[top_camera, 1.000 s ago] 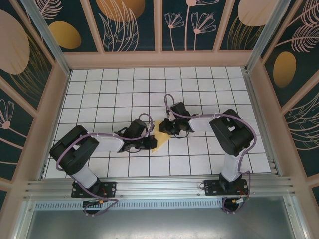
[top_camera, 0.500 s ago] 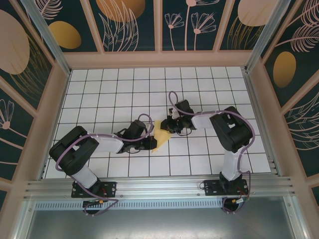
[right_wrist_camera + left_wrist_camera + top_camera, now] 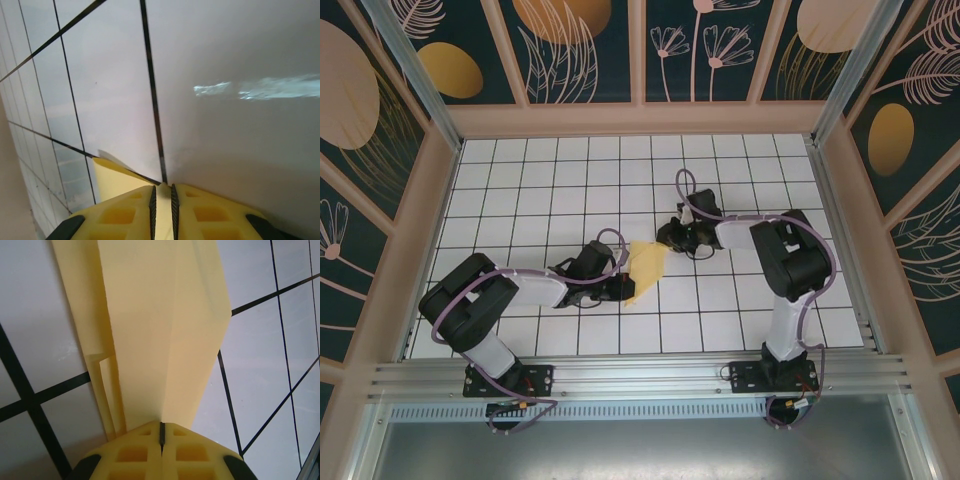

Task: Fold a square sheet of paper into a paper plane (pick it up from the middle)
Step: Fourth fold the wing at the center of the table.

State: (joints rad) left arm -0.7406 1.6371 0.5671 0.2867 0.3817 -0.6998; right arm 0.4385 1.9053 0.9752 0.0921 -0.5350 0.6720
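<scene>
White grid table [image 3: 540,180] inside dark floral walls [image 3: 585,50]
Left gripper [image 3: 620,288] clamps the paper plane [image 3: 645,268]; right gripper [image 3: 670,238] barely parted, empty, just beside it

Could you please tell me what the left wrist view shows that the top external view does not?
Left wrist alone: the sharp creases running along the folded sheet of paper, and the left gripper pressed shut on its near end. Top external alone: the left arm and right arm whole, the right gripper close beside the sheet's far corner (touching or not, I cannot tell), and the patterned walls. Both: the yellow sheet against the white grid table, with the left gripper at its end.
</scene>
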